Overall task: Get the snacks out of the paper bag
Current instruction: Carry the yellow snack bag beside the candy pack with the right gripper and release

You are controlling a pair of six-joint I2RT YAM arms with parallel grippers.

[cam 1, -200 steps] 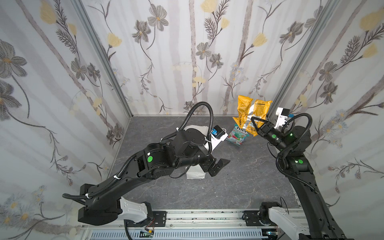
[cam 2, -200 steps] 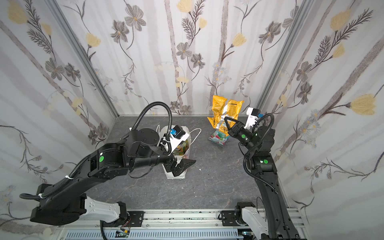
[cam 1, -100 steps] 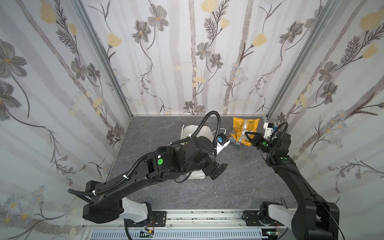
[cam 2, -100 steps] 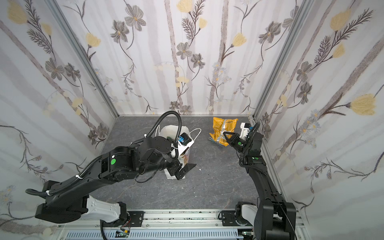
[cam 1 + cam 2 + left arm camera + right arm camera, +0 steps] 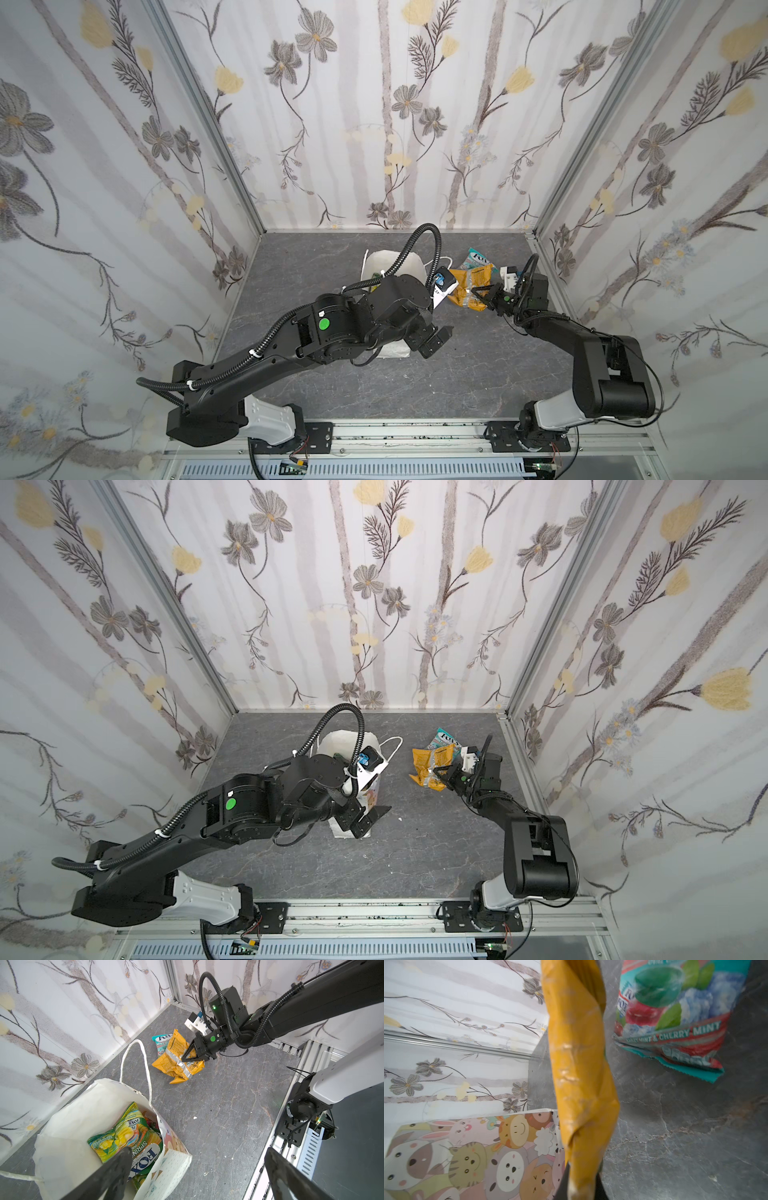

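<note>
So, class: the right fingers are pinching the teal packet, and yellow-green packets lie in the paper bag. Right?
No. The left wrist view shows the right fingers pinching the chip bag, not the teal packet. Yellow-green packets do lie in the paper bag.

Grey tabletop [image 5: 218, 1105]: paper bag [image 5: 68, 1122] upright, teal packet [image 5: 161, 1042], chip bag [image 5: 176, 1057] perhaps resting.

Enclosure: three white wall panels [image 5: 374, 124] printed with grey stems, grey flowers and pale yellow blooms. Silver aluminium corner posts [image 5: 214, 124] stand where the panels meet. Dark grey, marble-veined worktop [image 5: 478, 374], matte. Silver aluminium rail [image 5: 415, 436] runs along its near edge. Light is even and diffuse; shadows are soft.
</note>
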